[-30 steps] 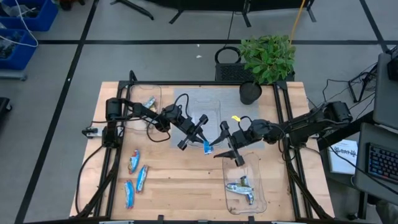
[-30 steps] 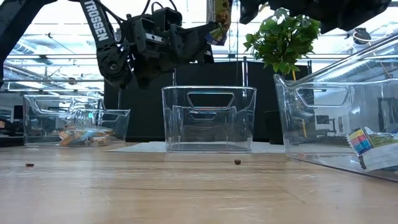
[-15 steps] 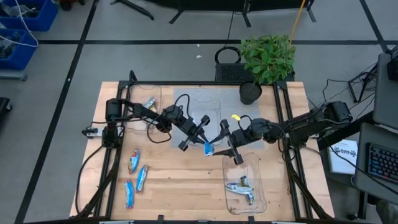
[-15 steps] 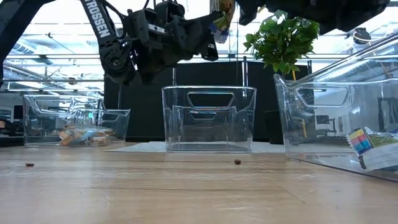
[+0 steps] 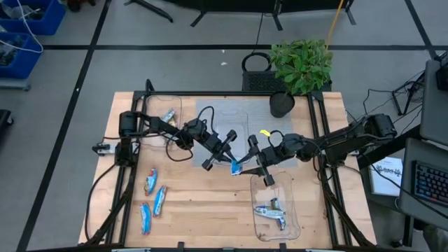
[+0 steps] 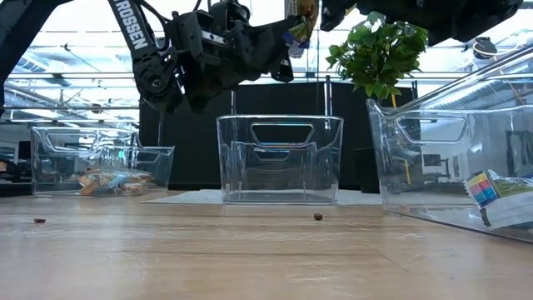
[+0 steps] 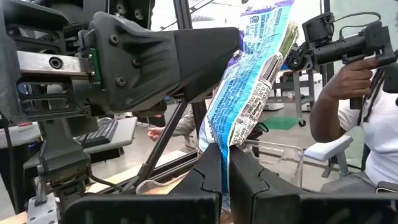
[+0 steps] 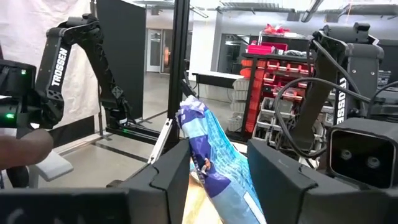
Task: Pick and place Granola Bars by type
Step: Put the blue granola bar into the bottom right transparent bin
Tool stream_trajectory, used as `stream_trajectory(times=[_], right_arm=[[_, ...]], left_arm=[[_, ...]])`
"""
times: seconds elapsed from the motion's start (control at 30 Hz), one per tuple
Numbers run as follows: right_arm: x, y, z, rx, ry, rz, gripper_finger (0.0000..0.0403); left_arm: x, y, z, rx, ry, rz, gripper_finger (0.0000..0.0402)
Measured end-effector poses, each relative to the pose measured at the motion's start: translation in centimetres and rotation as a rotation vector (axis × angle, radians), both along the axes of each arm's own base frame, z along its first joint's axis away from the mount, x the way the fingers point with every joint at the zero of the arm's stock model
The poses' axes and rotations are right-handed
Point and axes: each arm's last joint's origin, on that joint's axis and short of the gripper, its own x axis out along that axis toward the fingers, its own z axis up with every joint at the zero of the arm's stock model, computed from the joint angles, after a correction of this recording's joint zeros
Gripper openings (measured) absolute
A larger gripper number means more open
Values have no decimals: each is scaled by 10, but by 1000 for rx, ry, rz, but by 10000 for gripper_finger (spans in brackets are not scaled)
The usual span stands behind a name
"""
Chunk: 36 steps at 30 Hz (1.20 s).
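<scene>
A shiny blue granola bar (image 5: 234,166) hangs in the air above the table's middle, between my two grippers. My left gripper (image 5: 226,157) reaches it from the left and is shut on it (image 7: 225,168). My right gripper (image 5: 245,165) faces it from the right and is open. Its fingers (image 8: 177,171) stand on either side of the bar (image 8: 208,149) with a gap showing. Three more blue bars (image 5: 150,182) lie flat on the table's near left part. The low view shows the held bar (image 6: 301,17) high above the trays. My left gripper pinches one end of the blue bar (image 7: 231,140) between its two fingers, coming level from the table's left. The bar sticks out lengthwise beyond the fingertips toward the right gripper. It is lifted clear of the table.
A clear tray at the far left holds tan bars (image 5: 168,115). Another clear tray (image 5: 227,119) stands at the far middle. The tray at the near right (image 5: 287,224) holds silver bars (image 5: 271,212). A potted plant (image 5: 301,63) stands on the table by the far edge. A person (image 7: 348,106) is on the near side of the table.
My left gripper has moved slightly toward the right gripper and a little up, carrying the blue bar with it. The right gripper has stayed where it was.
</scene>
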Motion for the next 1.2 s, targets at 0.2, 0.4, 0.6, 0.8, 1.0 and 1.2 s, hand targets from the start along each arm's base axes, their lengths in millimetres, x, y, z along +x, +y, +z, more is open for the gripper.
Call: stream_trajectory(times=[0.2, 0.4, 0.6, 0.8, 1.0, 1.2], right_arm=[[0, 0, 1, -30, -24, -1, 102], [0, 1, 1, -84, -47, -4, 13], [-2, 6, 5, -87, -79, 12, 5], [-11, 8, 14, -88, -93, 14, 3], [-20, 8, 23, -81, -71, -21, 1], [-31, 16, 26, -39, 7, 13, 1]], left_arm=[[8, 0, 5, -4, 18, -2, 7], [16, -3, 10, -5, 48, -16, 13], [15, -2, 13, -61, 90, -74, 18], [13, 10, 13, -213, 234, -91, 47], [10, 18, 15, -238, 274, -133, 56], [5, 17, 22, -192, 241, -205, 57]])
